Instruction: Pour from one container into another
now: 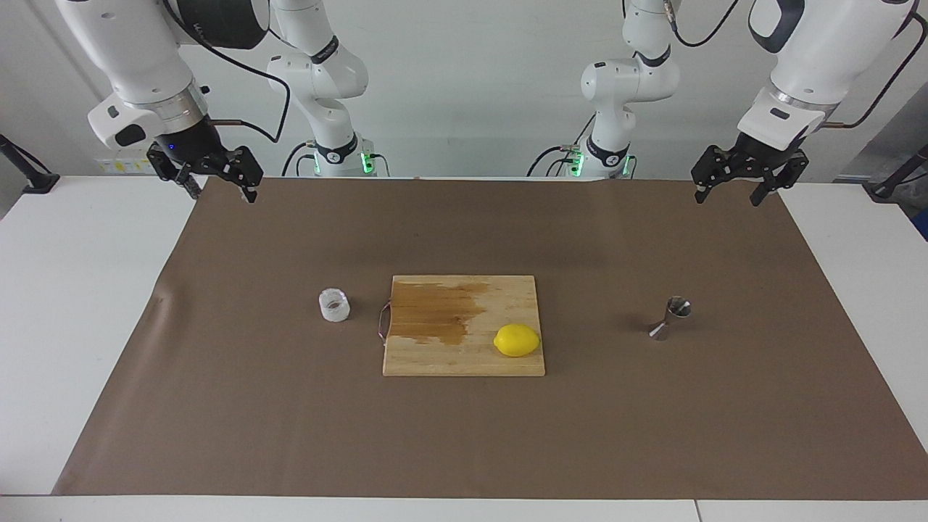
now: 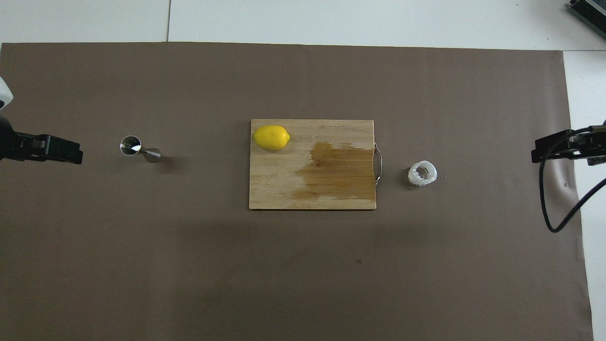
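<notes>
No text, label, brand, number or sign can be read anywhere in either view. The white robot arms carry small dark markings on their joints, and a pale strip on the wall near the right arm shows faint marks, but none of these are legible.

I see a matt brown paper sheet (image 1: 290, 435) covering a smooth white table (image 1: 80, 304). On it, the board (image 1: 449, 355) looks like pale wood with fine grain, part of it darkened by a wet-looking stain (image 1: 435, 315), and it has a thin metal handle (image 2: 378, 163). The lemon (image 1: 517, 340) has glossy, faintly dimpled skin. The cup (image 1: 334, 304) reads as clear glass with rough, frosted walls. The jigger (image 1: 670, 317) is polished, mirror-bright steel.
</notes>
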Tool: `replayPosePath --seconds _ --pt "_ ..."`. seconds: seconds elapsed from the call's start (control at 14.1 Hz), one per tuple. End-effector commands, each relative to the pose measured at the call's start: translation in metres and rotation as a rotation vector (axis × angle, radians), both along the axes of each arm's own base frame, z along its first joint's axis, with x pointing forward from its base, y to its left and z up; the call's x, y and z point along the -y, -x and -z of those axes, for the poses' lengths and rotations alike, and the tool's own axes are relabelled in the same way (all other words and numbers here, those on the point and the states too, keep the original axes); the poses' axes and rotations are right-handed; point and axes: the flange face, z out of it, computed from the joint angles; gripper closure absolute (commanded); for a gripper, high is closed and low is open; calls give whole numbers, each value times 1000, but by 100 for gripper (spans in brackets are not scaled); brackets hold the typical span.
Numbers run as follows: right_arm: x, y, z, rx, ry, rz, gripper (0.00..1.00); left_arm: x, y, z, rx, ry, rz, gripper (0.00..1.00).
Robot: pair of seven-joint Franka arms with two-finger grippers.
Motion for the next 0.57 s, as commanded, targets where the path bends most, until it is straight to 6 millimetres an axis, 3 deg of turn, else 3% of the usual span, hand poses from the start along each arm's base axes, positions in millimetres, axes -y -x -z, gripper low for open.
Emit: replayPosePath --seconds 0.0,0.5 --pt "1 7 -1 -8 -14 7 0 -3 3 -1 -19 -16 0 0" --pt "1 7 -1 -10 -12 5 0 -1 2 3 -18 -1 17 0"
